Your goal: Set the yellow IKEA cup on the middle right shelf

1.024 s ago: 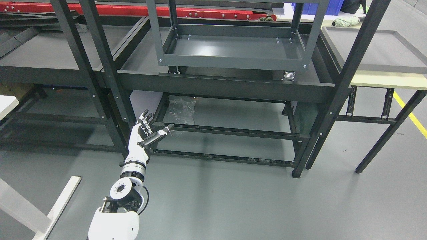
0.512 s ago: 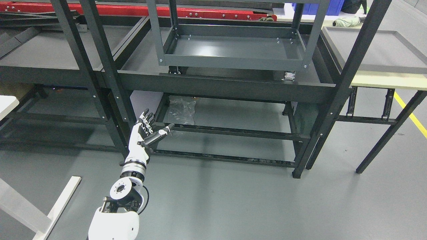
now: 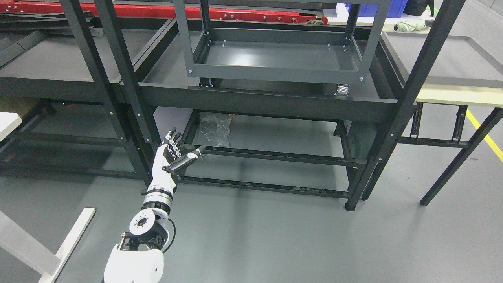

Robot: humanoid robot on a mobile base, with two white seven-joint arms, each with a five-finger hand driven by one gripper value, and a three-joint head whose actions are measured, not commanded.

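Dark metal shelf rack [image 3: 267, 103]: nothing on its middle tier.
Left hand [image 3: 169, 157]: fingers spread wide, empty, raised near the rack's left post.
Yellow cup: not visible anywhere.
Right hand: out of view.

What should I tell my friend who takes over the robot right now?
Left hand: open, fingers spread, holding nothing, raised in front of the dark metal rack near its lower left post.
Right hand: not in view.
Yellow cup: not visible anywhere in this view, not in the hand and not on the shelves shown.
On the lower level lies only a clear plastic bag.
Done: nothing that shows here.
Left: find the cup, grasp it, set it on the middle right shelf.
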